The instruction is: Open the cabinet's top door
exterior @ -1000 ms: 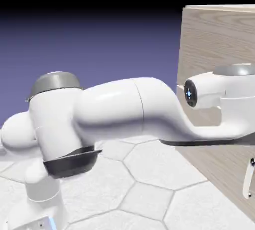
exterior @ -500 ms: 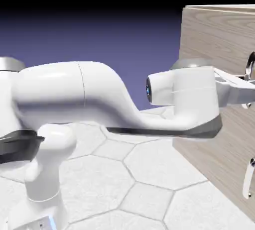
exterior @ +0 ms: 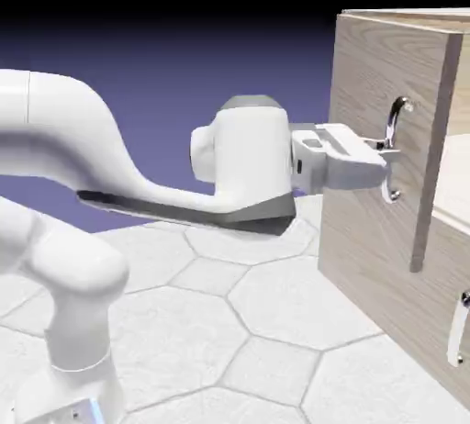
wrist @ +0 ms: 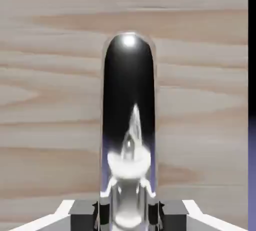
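With gripper [exterior: 386,150] closed on handle [exterior: 395,147], door [exterior: 378,73] stands part-open at exterior view's R, top of cabinet [exterior: 452,246]; best keep grip, pull in hinge arc, w/o twisting.

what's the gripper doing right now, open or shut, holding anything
White two-finger gripper: closed on the curved silver metal handle of the light-wood top door, which stands partly open.

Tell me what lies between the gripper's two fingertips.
The top door's handle: in the hand view its shiny bar runs down between the gripper's tips, which are closed on it.
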Controlling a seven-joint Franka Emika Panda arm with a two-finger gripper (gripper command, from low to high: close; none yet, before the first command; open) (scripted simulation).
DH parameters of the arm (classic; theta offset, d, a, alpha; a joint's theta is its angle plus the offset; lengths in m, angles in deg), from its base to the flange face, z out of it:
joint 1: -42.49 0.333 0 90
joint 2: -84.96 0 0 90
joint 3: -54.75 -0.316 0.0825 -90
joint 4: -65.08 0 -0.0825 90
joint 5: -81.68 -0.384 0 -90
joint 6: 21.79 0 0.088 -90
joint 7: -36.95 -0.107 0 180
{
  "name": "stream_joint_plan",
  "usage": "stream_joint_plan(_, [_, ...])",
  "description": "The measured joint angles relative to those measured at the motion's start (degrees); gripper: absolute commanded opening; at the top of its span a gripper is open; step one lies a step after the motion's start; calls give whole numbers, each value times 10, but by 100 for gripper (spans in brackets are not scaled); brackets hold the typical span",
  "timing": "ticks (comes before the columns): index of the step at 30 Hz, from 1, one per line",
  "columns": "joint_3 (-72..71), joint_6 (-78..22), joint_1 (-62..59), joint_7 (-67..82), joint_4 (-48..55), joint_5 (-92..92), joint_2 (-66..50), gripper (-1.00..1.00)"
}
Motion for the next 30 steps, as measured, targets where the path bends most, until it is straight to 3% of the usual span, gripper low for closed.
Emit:
stream_joint_plan(16, [-301, -82, -277, 161, -232, -355, 191, -100])
stream_joint_plan(30, [-515, -223, -270, 334, -328, -704, 375, -100])
